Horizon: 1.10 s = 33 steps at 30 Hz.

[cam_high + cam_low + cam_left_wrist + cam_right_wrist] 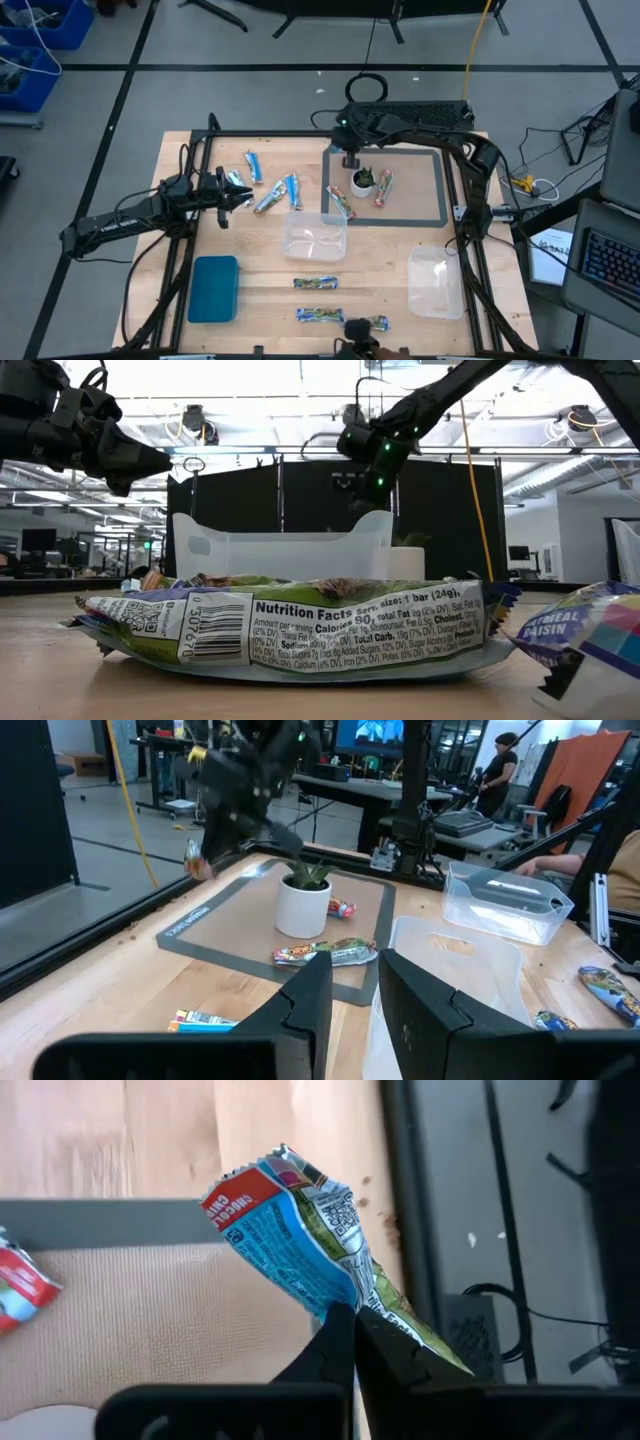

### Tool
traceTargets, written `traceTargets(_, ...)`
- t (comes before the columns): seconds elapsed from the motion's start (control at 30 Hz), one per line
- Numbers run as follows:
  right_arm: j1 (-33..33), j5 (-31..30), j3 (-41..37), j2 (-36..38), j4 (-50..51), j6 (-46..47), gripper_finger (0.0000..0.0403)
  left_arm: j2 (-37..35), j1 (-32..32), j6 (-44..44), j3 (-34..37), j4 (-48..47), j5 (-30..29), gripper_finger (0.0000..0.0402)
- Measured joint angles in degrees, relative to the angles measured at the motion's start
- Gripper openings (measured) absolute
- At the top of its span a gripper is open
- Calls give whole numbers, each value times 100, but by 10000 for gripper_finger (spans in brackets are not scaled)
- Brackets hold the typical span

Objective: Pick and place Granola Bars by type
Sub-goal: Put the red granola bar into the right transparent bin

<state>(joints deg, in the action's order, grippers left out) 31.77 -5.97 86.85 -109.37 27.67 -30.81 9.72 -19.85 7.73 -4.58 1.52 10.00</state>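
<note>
— Nearest the low camera, what is that?

— One of the Granola Bars, a green-patterned bar (290,625), lying flat on the table (250,270) with its nutrition panel towards the lens. A second patterned bar (590,640) lies just beside it.

— And the right gripper (352,1315)?

— Its fingers are pinched tight on a crumpled blue and red bar (300,1230), held in the air above the far corner of the grey mat (430,215), near the potted plant (362,181).

— What lies on that mat?

— Two reddish bars: one (383,187) just beside the pot, the other (341,202) across the mat's near edge.

— The left gripper (240,197)?

— Raised over the table's left half, fingers partly apart, with nothing between them in its wrist view. Several blue bars (254,167) lie scattered near it.

— The rest of the bars?

— Three patterned ones sit at the front edge, seen from above (319,315).

— Containers?

— One clear tub (313,237) at the centre, another tub (435,283) to the right, and a blue tray (213,288) front left; I cannot make out bars in any of them
</note>
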Motion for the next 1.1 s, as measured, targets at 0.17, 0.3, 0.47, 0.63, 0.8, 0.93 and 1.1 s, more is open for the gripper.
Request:
traceTargets(0.17,0,25,7,452,-18,166,0,0,-1,-1,0,2,0,93)
traceTargets(0.3,4,322,9,857,-42,312,0,0,1,-1,0,0,0,93)
traceTargets(0.47,2,474,-154,1437,-320,379,0,0,2,-1,0,0,0,93)
traceTargets(0.63,79,477,-605,2059,-558,485,0,1,0,-1,0,1,0,93)
traceTargets(0.8,198,473,-1187,2679,-702,615,0,0,-1,0,0,0,0,93)
traceTargets(0.93,278,477,-1808,3220,-962,723,0,2,-1,-1,0,0,2,93)
traceTargets(1.1,461,476,-2751,4115,-1466,788,0,2,1,-1,0,0,2,93)
